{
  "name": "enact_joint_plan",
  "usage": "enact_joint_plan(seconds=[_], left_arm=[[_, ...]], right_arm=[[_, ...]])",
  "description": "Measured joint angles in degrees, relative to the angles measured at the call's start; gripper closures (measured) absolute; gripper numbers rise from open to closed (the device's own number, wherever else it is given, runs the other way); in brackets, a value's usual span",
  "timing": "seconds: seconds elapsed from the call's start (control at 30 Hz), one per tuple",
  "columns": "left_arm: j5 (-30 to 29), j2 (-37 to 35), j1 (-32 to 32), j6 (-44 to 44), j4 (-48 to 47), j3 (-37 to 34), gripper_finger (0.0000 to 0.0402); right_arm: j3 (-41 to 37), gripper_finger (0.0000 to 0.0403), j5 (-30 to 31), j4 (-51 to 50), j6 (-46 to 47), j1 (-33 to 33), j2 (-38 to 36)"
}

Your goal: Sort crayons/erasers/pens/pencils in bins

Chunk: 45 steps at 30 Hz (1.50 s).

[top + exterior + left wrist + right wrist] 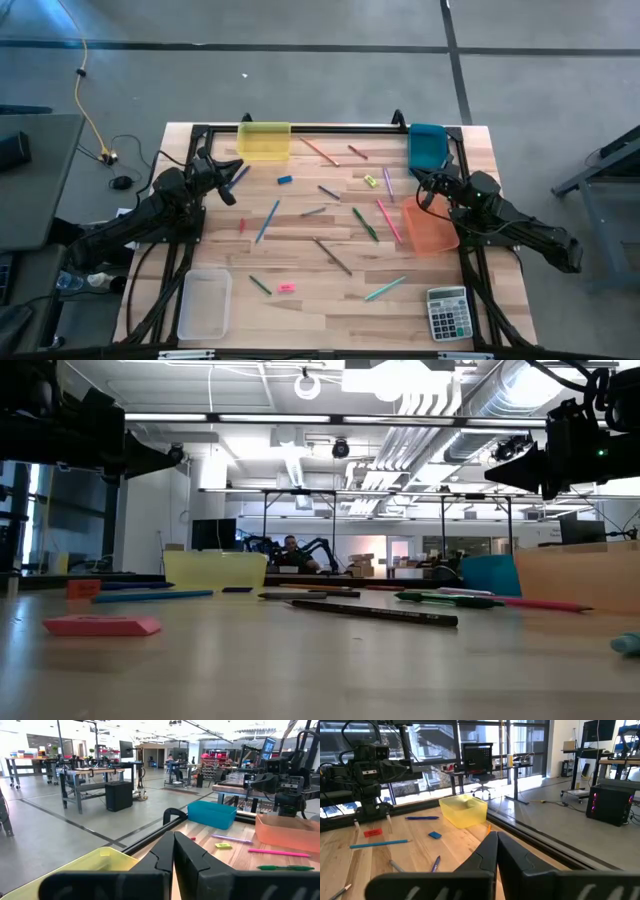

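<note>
**Both arms raised, jaws together, nothing held**

Left gripper (232,196) sits above the left side of the desk (300,310), near the yellow bin (264,140). Jaws pressed together, holding nothing. Right gripper (422,193) sits above the right side, between the teal bin (427,146) and the orange bin (430,229). Jaws likewise together and unloaded.

Bins: yellow at the far edge, left of centre; teal at the far right corner; orange on the right side, nearer than teal; clear bin (204,305) at the near left corner.

Erasers all lie on the desk, none in a bin: blue eraser (285,180) just in front of the yellow bin; pale yellow eraser (371,180) centre-right, left of the teal bin; red eraser (241,225) on the left side; pink eraser (287,288) near the front, right of the clear bin.

Long thin sticks lie scattered across the middle. Grey calculator (447,312) at the near right corner.
</note>
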Motion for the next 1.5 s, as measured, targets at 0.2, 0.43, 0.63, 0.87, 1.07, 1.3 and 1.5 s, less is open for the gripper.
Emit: enact_joint_plan(seconds=[0.2, 0.43, 0.63, 0.87, 1.07, 1.3, 1.5], left_arm=[[0.00, 0.00, -0.01, 0.00, -0.02, 0.00, 0.0401], [-0.02, 0.00, 0.01, 0.00, 0.00, 0.00, 0.0401], [-0.02, 0.00, -0.01, 0.00, -0.02, 0.00, 0.0401], [0.00, 0.00, 0.00, 0.00, -0.01, 0.00, 0.0401], [-0.02, 0.00, 0.01, 0.00, 0.00, 0.00, 0.0401], [-0.02, 0.00, 0.01, 0.00, 0.00, 0.00, 0.0401], [-0.02, 0.00, -0.01, 0.00, 0.00, 0.00, 0.0401]], right_arm=[[0.00, 0.0402, 0.00, -0.02, 0.02, 0.00, 0.00], [0.00, 0.0402, 0.00, -0.01, 0.01, -0.01, 0.00], [-0.02, 0.0402, 0.02, -0.01, 0.00, -0.02, 0.00], [-0.02, 0.0402, 0.02, 0.17, 0.02, 0.00, 0.00], [0.00, 0.0402, 0.00, 0.40, 9.18, 0.00, 0.00], [0.20, 0.0402, 0.02, 2.80, 7.69, -0.02, 0.00], [0.30, 0.0402, -0.17, 12.17, 11.74, -0.02, 0.01]])
